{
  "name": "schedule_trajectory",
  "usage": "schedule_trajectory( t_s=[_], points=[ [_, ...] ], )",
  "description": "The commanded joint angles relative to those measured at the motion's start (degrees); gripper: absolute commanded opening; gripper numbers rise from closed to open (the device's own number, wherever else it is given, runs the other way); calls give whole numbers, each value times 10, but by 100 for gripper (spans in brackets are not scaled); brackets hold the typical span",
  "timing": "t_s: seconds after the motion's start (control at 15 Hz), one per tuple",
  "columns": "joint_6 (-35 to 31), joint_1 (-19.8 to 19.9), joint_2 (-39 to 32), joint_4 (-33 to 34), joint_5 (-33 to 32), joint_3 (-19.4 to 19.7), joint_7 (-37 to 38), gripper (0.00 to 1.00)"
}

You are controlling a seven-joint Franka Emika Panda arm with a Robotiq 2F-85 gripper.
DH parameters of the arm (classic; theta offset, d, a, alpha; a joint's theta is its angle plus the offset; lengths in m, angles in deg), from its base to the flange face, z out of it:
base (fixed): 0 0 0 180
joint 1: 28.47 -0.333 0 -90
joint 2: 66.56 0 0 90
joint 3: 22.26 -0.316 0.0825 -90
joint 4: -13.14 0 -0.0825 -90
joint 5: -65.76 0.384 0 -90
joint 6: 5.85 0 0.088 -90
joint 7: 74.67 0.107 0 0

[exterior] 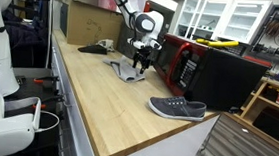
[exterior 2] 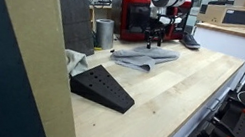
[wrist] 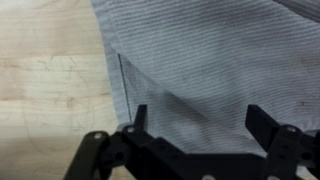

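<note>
A long pale wooden workbench [exterior: 88,94] runs through a cluttered workshop. A brown cardboard box [exterior: 89,22] stands at its far end and a red-fronted microwave oven [exterior: 186,62] sits on its side edge.

My gripper [exterior: 139,60] hangs over a flat, rumpled piece of grey ribbed cloth [exterior: 128,72], which lies on the bench near the oven. A grey canvas slip-on shoe [exterior: 177,108] rests well apart from it, nearer the bench's end. In an exterior view, a black wedge-shaped block [exterior 2: 102,85] lies apart on the other side.

In the wrist view my fingers [wrist: 140,118] are spread wide and hold nothing. The cloth [wrist: 200,60] fills the gap between them, and its stitched hem runs just beside one finger. I cannot tell whether the tips touch the fabric yet.

I judge this to be the approach for a pinch. The next move calls for lowering straight down until the tips press into the weave. I would then close on a fold near the hem, not on the flat middle, where the fingers would only slide.
</note>
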Motion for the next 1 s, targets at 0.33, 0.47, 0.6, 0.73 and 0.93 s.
schedule_trajectory(
  t_s=[0.33, 0.47, 0.6, 0.73, 0.93],
  points=[
    [-50, 7, 19, -74, 0, 14, 7, 72],
    [-61, 8, 30, -88, -4, 20, 6, 59],
    [-69, 8, 46, -107, -9, 27, 8, 43],
    [-75, 2, 70, -135, -29, 38, 14, 27],
    [-71, -3, 108, -182, -64, 51, 21, 5]
  ],
)
